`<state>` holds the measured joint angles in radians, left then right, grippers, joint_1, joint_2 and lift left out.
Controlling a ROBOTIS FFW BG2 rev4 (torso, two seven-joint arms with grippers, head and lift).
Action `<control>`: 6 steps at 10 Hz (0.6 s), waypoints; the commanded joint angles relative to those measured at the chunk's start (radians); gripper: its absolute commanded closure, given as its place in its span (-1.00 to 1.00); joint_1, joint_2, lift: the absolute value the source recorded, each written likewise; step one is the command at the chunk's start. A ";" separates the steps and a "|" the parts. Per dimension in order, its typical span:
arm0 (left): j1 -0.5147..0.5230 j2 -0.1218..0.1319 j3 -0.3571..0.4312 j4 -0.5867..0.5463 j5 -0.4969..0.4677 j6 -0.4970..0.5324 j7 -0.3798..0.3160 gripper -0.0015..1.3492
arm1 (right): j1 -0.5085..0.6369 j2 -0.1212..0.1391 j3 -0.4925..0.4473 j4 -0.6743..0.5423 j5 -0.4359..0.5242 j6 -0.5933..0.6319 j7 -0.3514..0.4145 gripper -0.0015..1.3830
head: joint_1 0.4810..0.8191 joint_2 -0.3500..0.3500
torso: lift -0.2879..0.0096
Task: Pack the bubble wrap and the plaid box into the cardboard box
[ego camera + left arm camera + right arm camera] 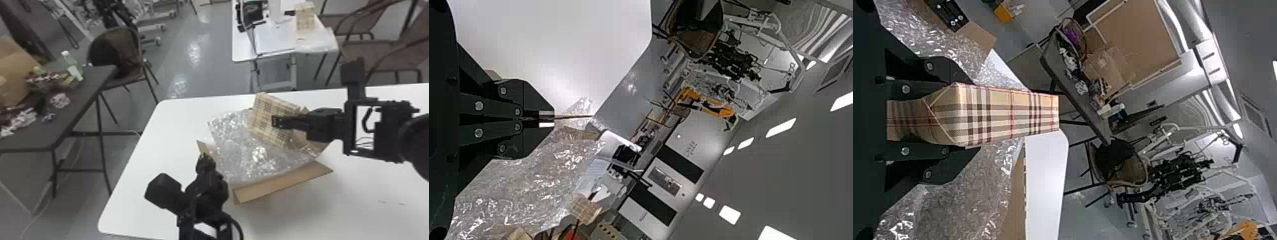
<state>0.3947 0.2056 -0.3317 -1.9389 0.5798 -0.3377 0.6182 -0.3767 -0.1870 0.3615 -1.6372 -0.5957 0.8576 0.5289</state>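
Note:
Bubble wrap (249, 150) spreads over the opening of the cardboard box (284, 182), hiding its inside. My right gripper (277, 122) is above it, around the plaid box (265, 119), which stands tilted over the wrap. In the right wrist view the plaid box (1008, 112) lies between the fingers of my right gripper (928, 120). At the box's left side, my left gripper (203, 156) is shut on a cardboard flap (201, 147). The left wrist view has the flap edge-on between the tips of my left gripper (547, 118), with bubble wrap (524, 185) beside them.
The white table (153, 153) carries the cardboard box. A dark table (76, 102) with a bottle (72, 65) and clutter stands at the left, near a brown chair (118, 54). Another white table (274, 40) stands behind.

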 commanded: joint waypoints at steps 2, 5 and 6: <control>0.003 0.000 0.000 0.000 0.000 -0.003 0.000 0.81 | -0.008 0.006 -0.010 0.045 -0.015 0.020 0.025 -0.51 | 0.27 0.90 | 0.27; 0.004 0.002 0.000 0.000 0.000 -0.004 0.000 0.81 | 0.045 0.031 -0.131 -0.064 0.132 -0.058 0.031 -0.79 | 0.27 0.86 | 0.27; 0.004 0.002 0.000 0.000 0.000 -0.004 0.000 0.81 | 0.094 0.047 -0.182 -0.110 0.212 -0.175 0.028 -0.77 | 0.27 0.79 | 0.27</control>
<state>0.3985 0.2066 -0.3313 -1.9389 0.5798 -0.3420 0.6181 -0.3111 -0.1493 0.2116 -1.7177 -0.4342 0.7494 0.5530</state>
